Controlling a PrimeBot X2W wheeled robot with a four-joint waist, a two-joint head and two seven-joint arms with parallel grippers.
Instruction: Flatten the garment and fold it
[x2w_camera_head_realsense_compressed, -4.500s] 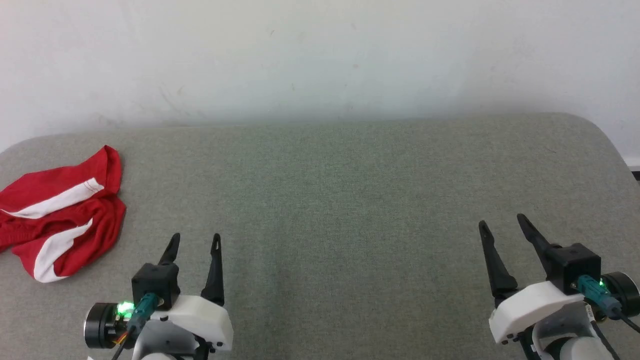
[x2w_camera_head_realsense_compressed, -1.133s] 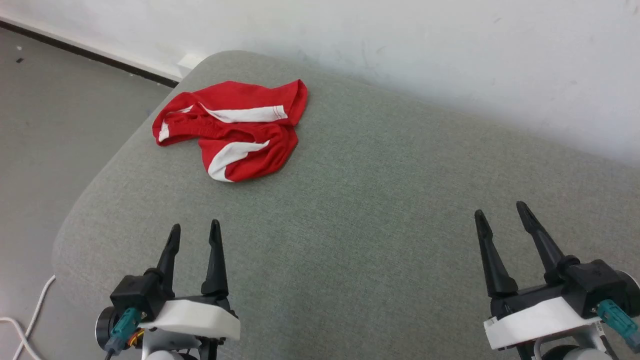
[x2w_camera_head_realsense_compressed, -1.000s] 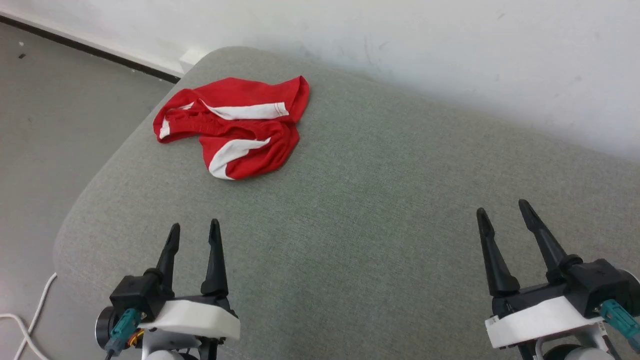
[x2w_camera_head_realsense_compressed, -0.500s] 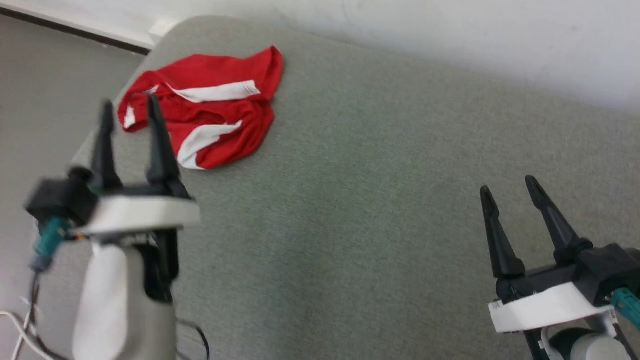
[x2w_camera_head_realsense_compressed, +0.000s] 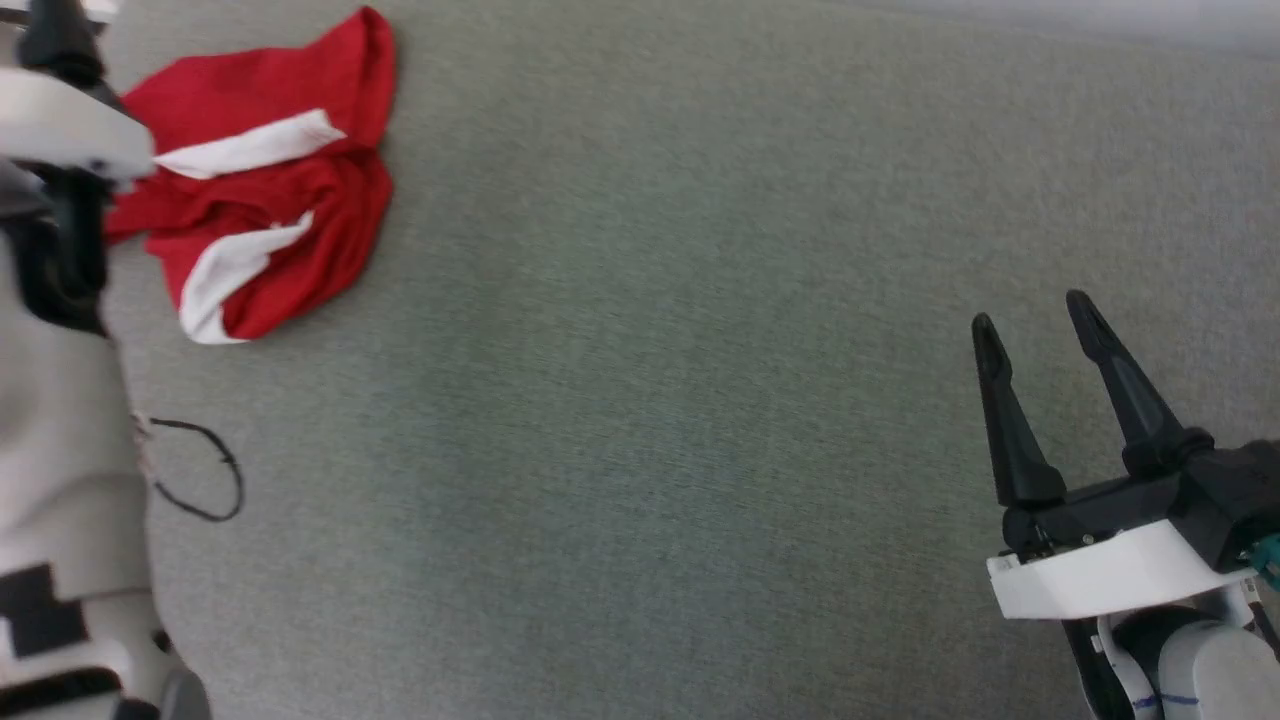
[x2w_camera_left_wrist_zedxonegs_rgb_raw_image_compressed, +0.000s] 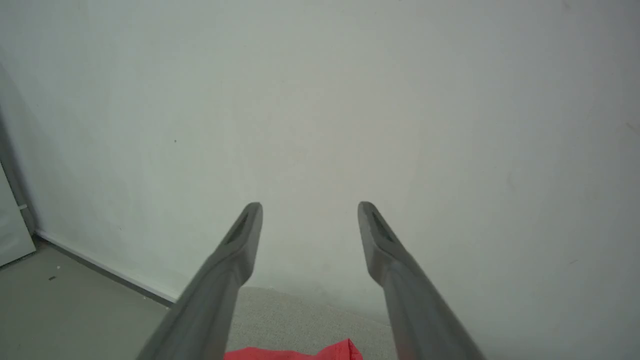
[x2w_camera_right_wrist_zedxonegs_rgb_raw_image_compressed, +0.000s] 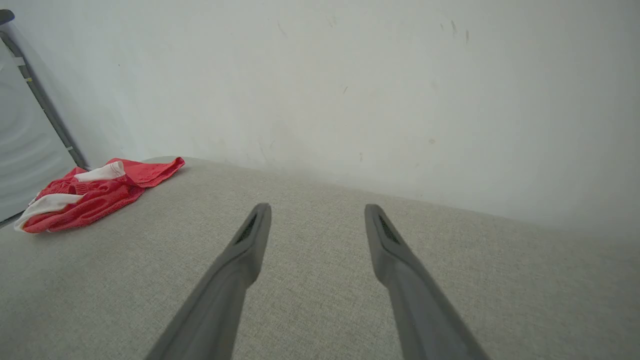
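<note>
The garment (x2w_camera_head_realsense_compressed: 270, 200), red shorts with wide white stripes, lies crumpled at the far left of the grey fabric surface (x2w_camera_head_realsense_compressed: 640, 350). My left arm (x2w_camera_head_realsense_compressed: 60, 400) reaches up the left edge of the head view, its white wrist housing right beside the garment and its fingertips cut off at the top. In the left wrist view my left gripper (x2w_camera_left_wrist_zedxonegs_rgb_raw_image_compressed: 310, 207) is open and empty, raised above the garment's red edge (x2w_camera_left_wrist_zedxonegs_rgb_raw_image_compressed: 295, 354). My right gripper (x2w_camera_head_realsense_compressed: 1032, 312) stands open and empty at the lower right, far from the garment (x2w_camera_right_wrist_zedxonegs_rgb_raw_image_compressed: 90, 192).
A white wall (x2w_camera_right_wrist_zedxonegs_rgb_raw_image_compressed: 350, 75) rises just behind the surface. Bare floor (x2w_camera_left_wrist_zedxonegs_rgb_raw_image_compressed: 60, 310) lies past the surface's left end. A thin dark cable loop (x2w_camera_head_realsense_compressed: 200, 470) hangs off my left forearm. A grey panel (x2w_camera_right_wrist_zedxonegs_rgb_raw_image_compressed: 25, 125) leans at the far left.
My left arm has lifted and reached forward to the garment's side, still open. The head camera has tilted down and turned. The right gripper has moved and turned, open.
</note>
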